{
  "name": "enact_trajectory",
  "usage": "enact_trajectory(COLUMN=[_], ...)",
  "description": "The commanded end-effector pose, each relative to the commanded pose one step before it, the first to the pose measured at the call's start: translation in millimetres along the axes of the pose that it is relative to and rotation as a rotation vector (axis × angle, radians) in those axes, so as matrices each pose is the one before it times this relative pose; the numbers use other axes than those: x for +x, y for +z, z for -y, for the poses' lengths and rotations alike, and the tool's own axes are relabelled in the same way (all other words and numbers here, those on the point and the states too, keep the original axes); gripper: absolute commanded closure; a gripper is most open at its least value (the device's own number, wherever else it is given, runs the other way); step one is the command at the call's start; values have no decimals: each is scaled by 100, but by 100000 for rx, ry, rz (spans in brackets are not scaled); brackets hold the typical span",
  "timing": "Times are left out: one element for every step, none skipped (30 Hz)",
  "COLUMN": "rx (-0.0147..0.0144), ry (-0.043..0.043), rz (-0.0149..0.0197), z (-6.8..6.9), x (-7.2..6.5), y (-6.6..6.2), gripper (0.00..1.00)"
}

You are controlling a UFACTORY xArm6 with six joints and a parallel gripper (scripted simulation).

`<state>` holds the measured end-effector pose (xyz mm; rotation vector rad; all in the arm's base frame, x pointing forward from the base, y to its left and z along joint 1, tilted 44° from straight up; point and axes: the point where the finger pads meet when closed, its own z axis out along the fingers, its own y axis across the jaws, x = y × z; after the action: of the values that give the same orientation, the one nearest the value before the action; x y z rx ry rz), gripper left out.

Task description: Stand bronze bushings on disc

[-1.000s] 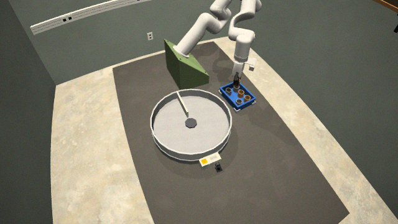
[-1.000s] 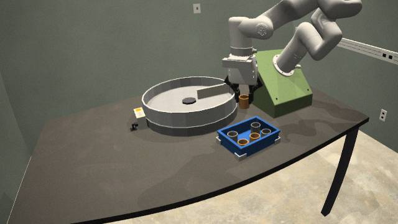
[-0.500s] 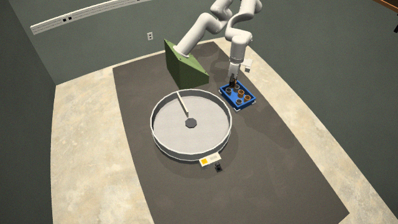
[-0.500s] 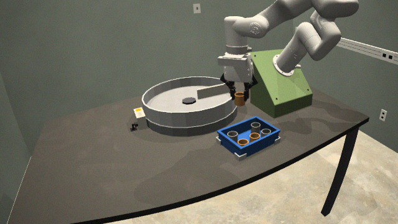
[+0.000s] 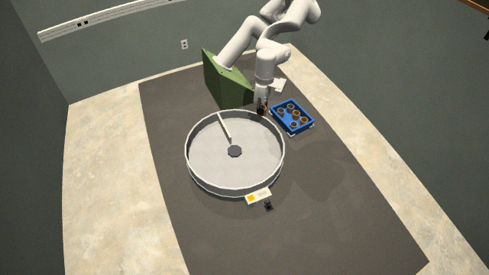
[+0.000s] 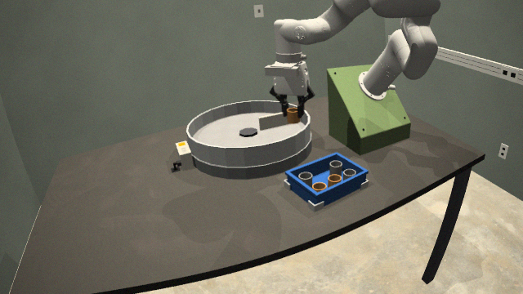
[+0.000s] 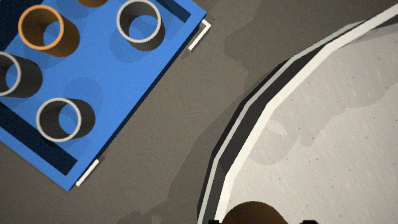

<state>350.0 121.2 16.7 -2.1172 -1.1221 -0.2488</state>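
Crate (image 6: pixel 300 185) nearest me: two bronze, three steel bushings upright, steel to stay | I have the gripper (image 6: pixel 292 109) clamped on a bronze bushing (image 6: pixel 292 115), upright so an open end lands flat | it hangs over the turntable (image 6: pixel 212 157) rim by the disc (image 6: pixel 221 131) edge, well apart from the hub (image 6: pixel 248 131)

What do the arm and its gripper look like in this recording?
The smooth white arm has rounded, tube-like links and rises from a sloped green pedestal. A boxy pale grey wrist housing carries the gripper, whose linkage fingers are black. No cables or markings are legible.
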Motion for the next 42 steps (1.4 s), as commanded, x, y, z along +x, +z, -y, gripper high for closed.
enact_trajectory(rx=[340, 0, 0, 0, 0, 0, 0, 0, 0, 0, 0, 0, 0, 0, 0, 0, 0, 0, 0, 0, 0, 0, 0, 0, 0, 0, 0, 0, 0, 0, 0, 0, 0, 0, 0, 0, 0, 0, 0, 0, 0, 0], ry=[-690, 0, 0, 0, 0, 0, 0, 0, 0, 0, 0, 0, 0, 0, 0, 0, 0, 0, 0, 0, 0, 0, 0, 0, 0, 0, 0, 0, 0, 0, 0, 0, 0, 0, 0, 0, 0, 0, 0, 0, 0, 0], rz=[-431, 0, 0, 0, 0, 0, 0, 0, 0, 0, 0, 0, 0, 0, 0, 0, 0, 0, 0, 0, 0, 0, 0, 0, 0, 0, 0, 0, 0, 0, 0, 0, 0, 0, 0, 0, 0, 0, 0, 0, 0, 0], z=[-4005, -933, -930, -925, -917, -905, -889, -870, -848, -821, -792, -759, -723, 0, 0, -684, -634, -580, -528, -477, -428, -380, -335, -291, -250, -210, -174, -139, -108, -80, 0, 0, -55, -35, -18, -7, -1, 0, 0, 0, 0, 0], x=[-2571, -815, -814, -809, -801, -791, -777, -761, -740, -717, -692, -663, -632, 0, 0, -598, -555, -506, -462, -416, -374, -332, -293, -255, -218, -184, -152, -122, -94, -70, 0, 0, -49, -31, -16, -6, -1, 0, 0, 0, 0, 0], y=[20, 0, 0, 0, 0, 0, 0, 0, 0, 0, 0, 0, 0, 0, 0, 0, 0, 0, 0, 0, 0, 0, 0, 0, 0, 0, 0, 0, 0, 0, 0, 0, 0, 0, 0, 0, 0, 0, 0, 0, 0, 0], gripper=[100, 100, 100, 100, 100, 100, 100, 100, 100, 100, 100, 100, 100, 100, 100, 100, 100, 100, 100, 100, 100, 100, 100, 100, 100, 100, 100, 100, 100, 100, 100, 100, 100, 100, 100, 100, 100, 100, 100, 100, 100, 100])
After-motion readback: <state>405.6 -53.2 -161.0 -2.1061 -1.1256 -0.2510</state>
